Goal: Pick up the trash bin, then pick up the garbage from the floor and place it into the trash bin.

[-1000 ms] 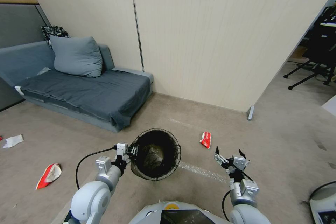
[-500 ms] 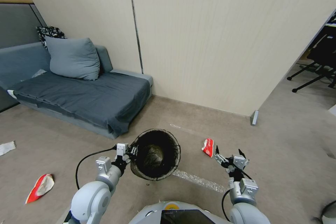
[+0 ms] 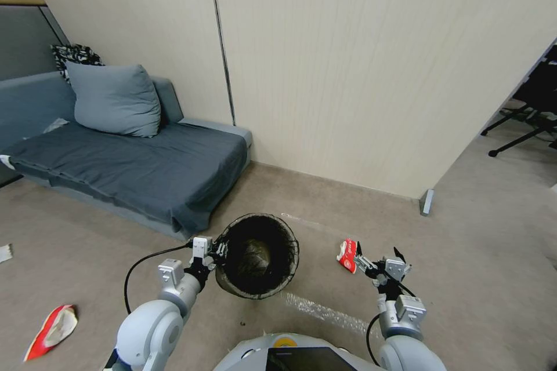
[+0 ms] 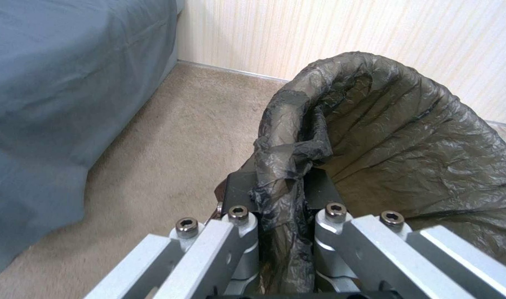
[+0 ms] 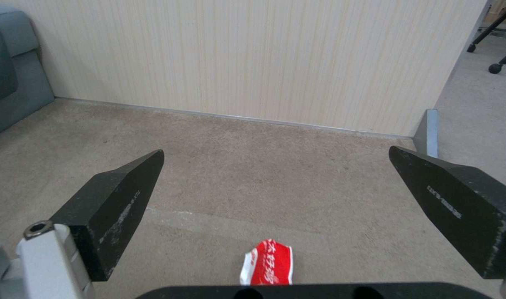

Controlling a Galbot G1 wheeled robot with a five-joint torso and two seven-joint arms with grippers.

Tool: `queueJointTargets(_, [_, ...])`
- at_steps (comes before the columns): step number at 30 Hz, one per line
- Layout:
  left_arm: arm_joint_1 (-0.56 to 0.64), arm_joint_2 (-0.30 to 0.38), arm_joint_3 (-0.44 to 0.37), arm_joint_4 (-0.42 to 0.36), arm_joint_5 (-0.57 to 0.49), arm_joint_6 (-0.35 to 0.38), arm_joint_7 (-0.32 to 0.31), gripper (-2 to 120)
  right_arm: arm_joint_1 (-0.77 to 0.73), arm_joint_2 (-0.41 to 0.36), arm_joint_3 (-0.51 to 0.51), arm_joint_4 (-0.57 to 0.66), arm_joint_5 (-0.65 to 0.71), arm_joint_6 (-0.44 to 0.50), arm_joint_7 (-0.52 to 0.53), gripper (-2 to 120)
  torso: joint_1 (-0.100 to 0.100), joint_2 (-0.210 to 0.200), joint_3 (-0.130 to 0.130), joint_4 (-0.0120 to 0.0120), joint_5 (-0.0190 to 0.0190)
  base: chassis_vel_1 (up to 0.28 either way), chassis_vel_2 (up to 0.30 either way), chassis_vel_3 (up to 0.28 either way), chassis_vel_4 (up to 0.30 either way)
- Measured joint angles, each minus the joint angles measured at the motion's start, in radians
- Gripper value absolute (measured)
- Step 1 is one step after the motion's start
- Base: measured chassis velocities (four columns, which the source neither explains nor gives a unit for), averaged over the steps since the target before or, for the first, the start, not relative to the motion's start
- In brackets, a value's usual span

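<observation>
My left gripper (image 3: 219, 251) is shut on the left rim of the trash bin (image 3: 259, 255) and holds it off the floor, its mouth tipped toward the camera. In the left wrist view the fingers (image 4: 239, 216) pinch the rim and the dark bag liner (image 4: 408, 137). My right gripper (image 3: 377, 257) hangs open above the carpet, with a red-and-white wrapper (image 3: 347, 255) lying just to its left. The right wrist view has that wrapper (image 5: 268, 268) on the floor below the spread fingers (image 5: 114, 207). Another red-and-white wrapper (image 3: 52, 324) lies at the near left, and a white scrap (image 3: 3, 253) at the left edge.
A grey sofa (image 3: 127, 168) with a cushion stands at the left against the beige wall (image 3: 348, 69). The wall ends at a metal post (image 3: 427, 202). Chair legs (image 3: 522, 127) stand beyond it at the right. A shiny strip (image 3: 325, 312) lies on the carpet in front of me.
The whole view has shifted: the sofa and floor litter slid left and the red-and-white wrapper came closer to my right gripper. Both arms hold the same pose.
</observation>
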Motion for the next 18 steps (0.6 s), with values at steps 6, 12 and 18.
queueJointTargets(6, [-0.002, 0.001, -0.002, -0.001, 0.000, -0.001, 0.000, 7, 0.000, 0.000, -0.002, -0.003, -0.001, -0.003, 0.000, 100, 0.000, 0.000, 0.000, -0.0001, -0.0001, -0.100, 0.096, 0.087, -0.100])
queueJointTargets(12, [-0.003, 0.002, -0.003, -0.003, 0.000, -0.001, 0.000, 7, 0.005, 0.000, 0.002, -0.009, 0.006, -0.001, 0.009, 100, 0.000, 0.000, 0.000, -0.0001, 0.0000, -0.092, 0.077, 0.093, -0.086])
queueJointTargets(18, [-0.002, 0.001, -0.003, -0.008, 0.000, -0.002, 0.000, 7, 0.033, 0.000, 0.005, -0.018, 0.055, -0.095, 0.023, 100, 0.000, 0.000, 0.000, 0.0000, 0.0000, 0.000, 0.000, 0.000, 0.000])
